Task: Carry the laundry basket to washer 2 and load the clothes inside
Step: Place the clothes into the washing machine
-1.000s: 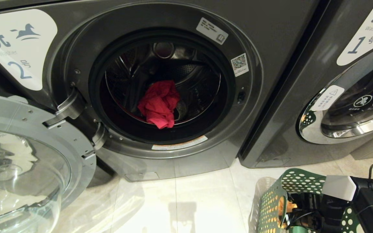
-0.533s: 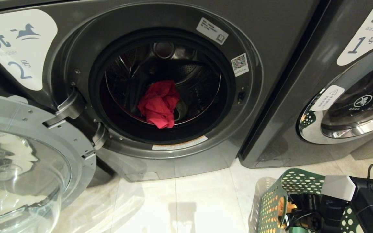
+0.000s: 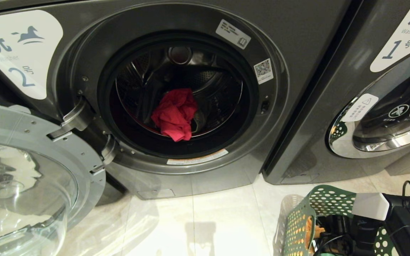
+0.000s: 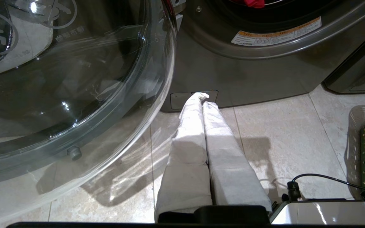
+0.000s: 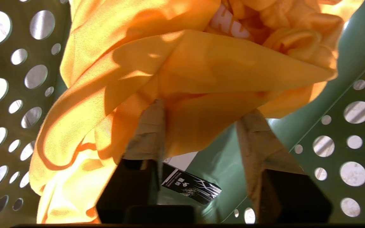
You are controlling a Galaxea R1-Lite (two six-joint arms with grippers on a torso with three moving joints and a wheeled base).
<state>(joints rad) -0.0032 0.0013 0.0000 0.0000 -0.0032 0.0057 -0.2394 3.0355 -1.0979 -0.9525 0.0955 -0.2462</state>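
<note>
Laundry basket (image 3: 299, 224): on floor, encloses right gripper (image 5: 201, 126), fingers half-spread astride yellow-orange cloth (image 5: 182, 72). Red cloth (image 3: 174, 113): in washer 2 (image 3: 198, 177) drum. Left gripper (image 4: 201, 98): closed, empty.

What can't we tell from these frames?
- Whether the right gripper has pinched the yellow cloth: right wrist view, folds cover the fingertips.
- Denim piece: unseen; head view, right arm blocks the laundry basket interior.
- Drum contents behind the red cloth in washer 2: dark.
- Left gripper: shut, holding nothing, well above the floor.
</note>
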